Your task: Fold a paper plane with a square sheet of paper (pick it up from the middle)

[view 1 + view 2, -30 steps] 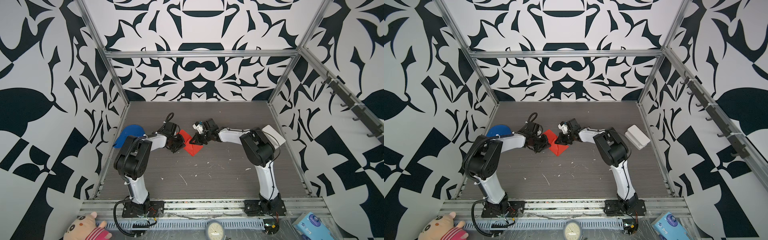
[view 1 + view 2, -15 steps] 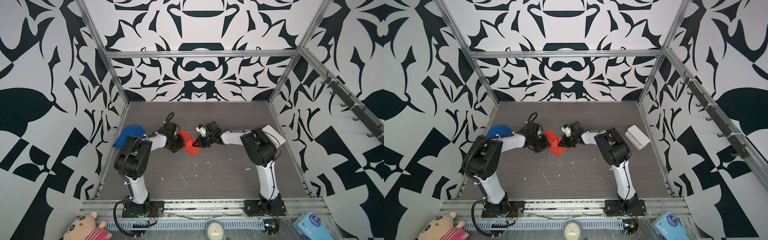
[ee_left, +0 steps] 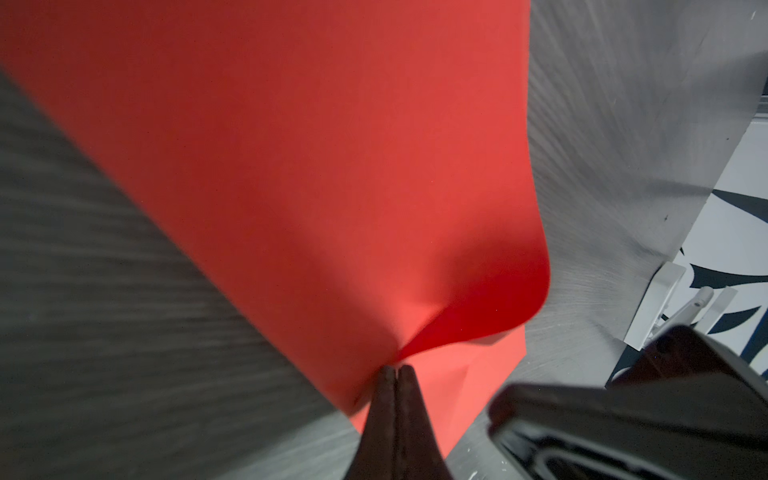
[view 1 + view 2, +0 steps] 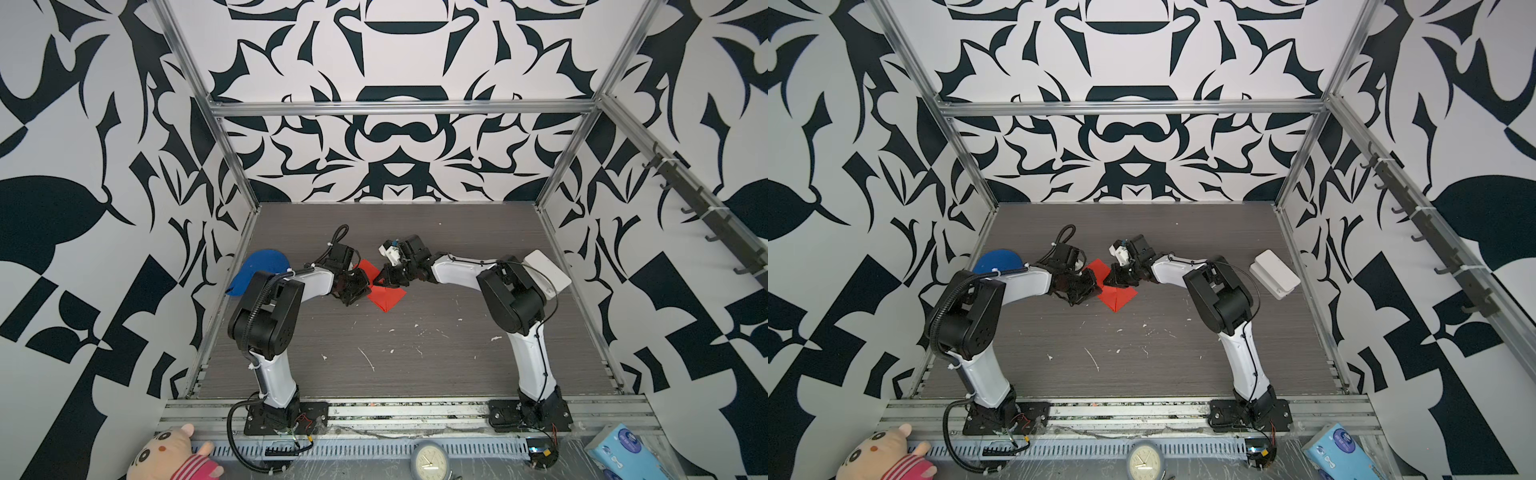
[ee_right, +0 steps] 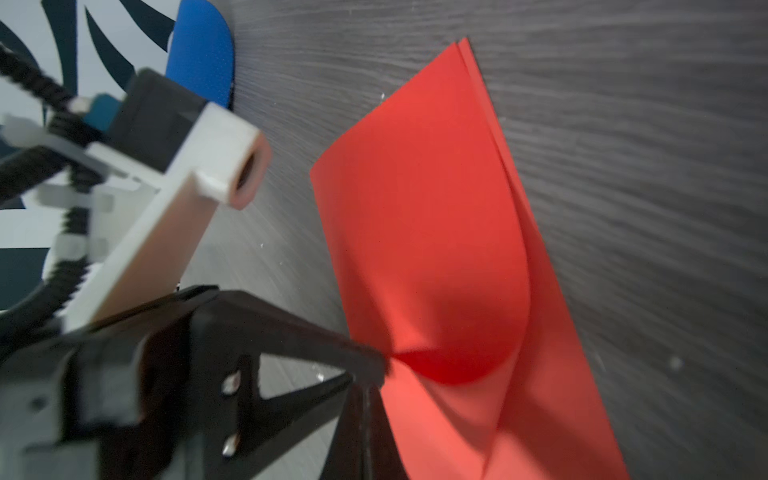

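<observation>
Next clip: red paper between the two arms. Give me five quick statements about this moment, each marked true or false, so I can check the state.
1. The square sheet of paper lies as a flat, unfolded square. False: it lies in folded layers, with one flap curled up.
2. The left gripper is shut on that curled flap. True.
3. The right gripper stands wide open. False: it is shut, its tips at the paper's edge.
4. The white box sits beside the left arm. False: it lies beside the right arm.
5. A blue cloth lies close to the left arm. True.
</observation>
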Controlling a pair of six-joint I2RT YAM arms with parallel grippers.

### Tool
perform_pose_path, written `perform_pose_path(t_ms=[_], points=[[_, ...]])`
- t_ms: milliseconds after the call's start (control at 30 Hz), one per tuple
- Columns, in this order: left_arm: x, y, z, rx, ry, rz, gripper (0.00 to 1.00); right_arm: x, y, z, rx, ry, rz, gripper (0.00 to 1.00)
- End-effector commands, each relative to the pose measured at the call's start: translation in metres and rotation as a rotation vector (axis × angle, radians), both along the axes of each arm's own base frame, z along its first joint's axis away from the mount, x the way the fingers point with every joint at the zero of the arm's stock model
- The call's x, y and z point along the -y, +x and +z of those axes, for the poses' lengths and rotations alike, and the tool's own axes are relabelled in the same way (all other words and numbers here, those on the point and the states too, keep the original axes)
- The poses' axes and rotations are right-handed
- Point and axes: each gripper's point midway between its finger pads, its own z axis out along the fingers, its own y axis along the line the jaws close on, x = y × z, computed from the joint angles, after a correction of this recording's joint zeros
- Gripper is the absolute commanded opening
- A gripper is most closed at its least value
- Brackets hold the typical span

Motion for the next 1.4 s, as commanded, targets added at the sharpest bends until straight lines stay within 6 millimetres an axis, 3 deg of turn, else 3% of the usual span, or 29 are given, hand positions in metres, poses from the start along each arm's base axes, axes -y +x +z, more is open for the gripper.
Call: perform_pose_path(t_ms=[0,300,467,633,767,933,1200,1367], points=[[-0.030,-0.038,-0.049,-0.177,0.166,0.025,0.00,0.009,0.012,-0.007,0.013,-0.051,-0.022,0.00],[-0.031,-0.040,-0.052,-0.185,0.176,0.021,0.00,0.049,0.031,-0.019,0.021,-0.101,-0.091,0.00],[-0.031,-0.039,-0.052,-0.183,0.174,0.020,0.00,0.065,0.042,-0.002,0.047,-0.076,-0.139,0.00],[-0.030,-0.037,-0.051,-0.180,0.169,0.019,0.00,0.046,0.018,0.029,0.075,-0.001,-0.094,0.00],[-0.030,-0.037,-0.051,-0.178,0.170,0.019,0.00,0.024,-0.006,0.023,0.022,0.020,-0.044,0.00],[-0.031,-0.037,-0.051,-0.178,0.174,0.022,0.00,0.013,-0.032,0.012,-0.043,0.029,-0.018,0.00],[-0.031,-0.037,-0.052,-0.176,0.177,0.031,0.00,0.024,-0.060,-0.015,-0.124,-0.028,-0.012,0.00],[-0.031,-0.036,-0.052,-0.176,0.177,0.032,0.00,0.038,-0.076,-0.020,-0.139,-0.051,-0.017,0.00]])
